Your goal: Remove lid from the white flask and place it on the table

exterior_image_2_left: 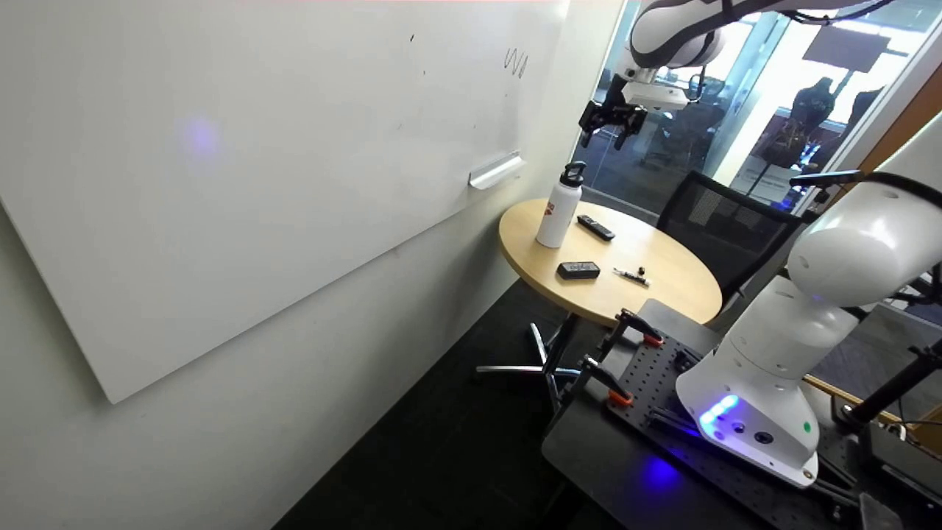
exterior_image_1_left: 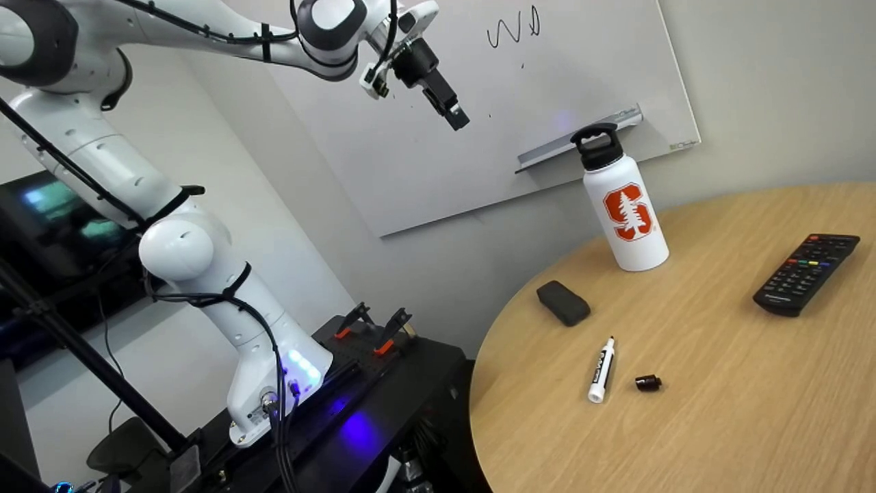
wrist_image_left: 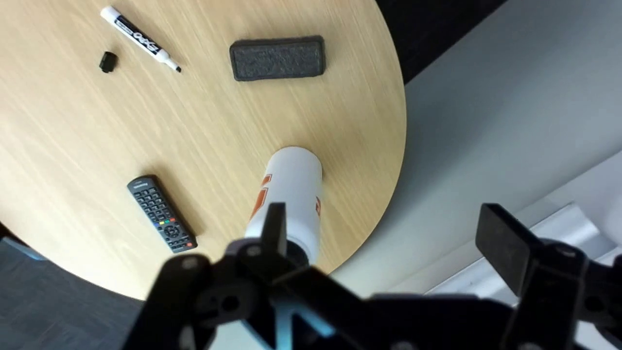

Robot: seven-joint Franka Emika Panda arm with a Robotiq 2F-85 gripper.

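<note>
i'm holding the gripper (exterior_image_2_left: 603, 140) in midair from afar, higher than the flask (exterior_image_1_left: 628, 222) and apart from it. its fingers (wrist_image_left: 274, 226) are standing wide apart, and in the wrist view the wall (wrist_image_left: 413, 233) and part of the flask are showing between them. the lid (exterior_image_1_left: 602, 156), black and looped at the top, is sitting on the flask, lower than the gripper; i'm seeing that in both exterior views. in the wrist view one finger is covering most of the lid, so i'm making out only a dark bit just beside that finger. the flask is standing upright on the table (exterior_image_1_left: 753, 404), below the gripper and near the table's edge on the wall side. farther off from the gripper, beyond the flask's foot in the wrist view, the eraser (wrist_image_left: 278, 59) is lying flat, and the marker (wrist_image_left: 138, 38) is resting near it with its tip bare, the marker cap (wrist_image_left: 108, 62) sitting just beside the marker. the remote (wrist_image_left: 163, 214) is lying below the gripper too, out past the outer side of the finger that is covering the lid. in an exterior view the whiteboard (exterior_image_1_left: 520, 89) is hanging behind the gripper; a chair (exterior_image_2_left: 717, 228) is standing lower, near the table.
</note>
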